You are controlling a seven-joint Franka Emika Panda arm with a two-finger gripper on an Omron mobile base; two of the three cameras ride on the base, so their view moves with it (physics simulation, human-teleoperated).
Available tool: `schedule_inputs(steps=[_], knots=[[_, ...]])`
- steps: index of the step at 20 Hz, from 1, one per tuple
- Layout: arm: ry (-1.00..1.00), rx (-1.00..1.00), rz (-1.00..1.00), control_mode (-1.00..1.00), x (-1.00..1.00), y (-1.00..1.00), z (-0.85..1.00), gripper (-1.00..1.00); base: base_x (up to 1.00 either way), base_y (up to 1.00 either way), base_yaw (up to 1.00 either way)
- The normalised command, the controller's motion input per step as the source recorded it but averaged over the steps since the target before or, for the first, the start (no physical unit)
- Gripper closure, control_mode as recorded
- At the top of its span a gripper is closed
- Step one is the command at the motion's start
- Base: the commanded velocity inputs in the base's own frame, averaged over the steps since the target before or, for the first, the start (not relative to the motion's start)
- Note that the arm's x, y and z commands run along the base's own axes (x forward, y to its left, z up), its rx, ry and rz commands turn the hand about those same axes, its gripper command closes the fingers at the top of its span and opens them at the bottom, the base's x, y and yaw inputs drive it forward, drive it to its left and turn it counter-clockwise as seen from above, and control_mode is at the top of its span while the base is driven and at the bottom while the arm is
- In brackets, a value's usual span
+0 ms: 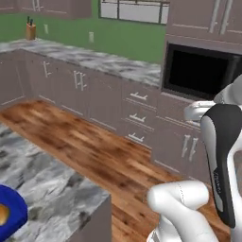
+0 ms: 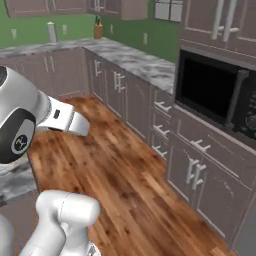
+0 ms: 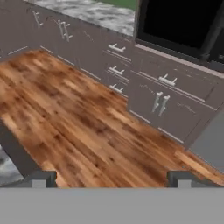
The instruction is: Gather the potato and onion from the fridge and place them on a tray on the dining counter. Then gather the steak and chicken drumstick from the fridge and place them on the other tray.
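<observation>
In the hand view my gripper is open, its two dark fingertips far apart, with only the wooden floor between them. A corner of the dining counter with its marbled top fills the lower left of the left base view. On it lies a blue tray, cut off by the frame edge. The tray carries a small round orange-tan item; I cannot tell whether this is the potato or the onion. A plain grey panel at the right looks like the fridge's lower front. The steak and chicken drumstick are out of view.
A brown cabinet holds a black microwave, with drawers and doors below it. A marbled wall counter runs along the green wall, with a knife block on it. Wooden floor lies between the island and the cabinets.
</observation>
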Motion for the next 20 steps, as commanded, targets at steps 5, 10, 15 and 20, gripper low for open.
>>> schedule_inputs(steps=[5, 10, 15, 20], knots=[[0.00, 0.00, 0.00, 1.00, 0.00, 0.00, 0.00, -1.00, 0.00, 0.00, -1.00], [0.00, 0.00, 0.00, 1.00, 0.00, 0.00, 0.00, -1.00, 0.00, 0.00, -1.00], [0.00, 0.00, 0.00, 1.00, 0.00, 0.00, 0.00, -1.00, 0.34, 0.56, -0.81], [0.00, 0.00, 0.00, 1.00, 0.00, 0.00, 0.00, -1.00, 0.91, 0.52, -0.29]])
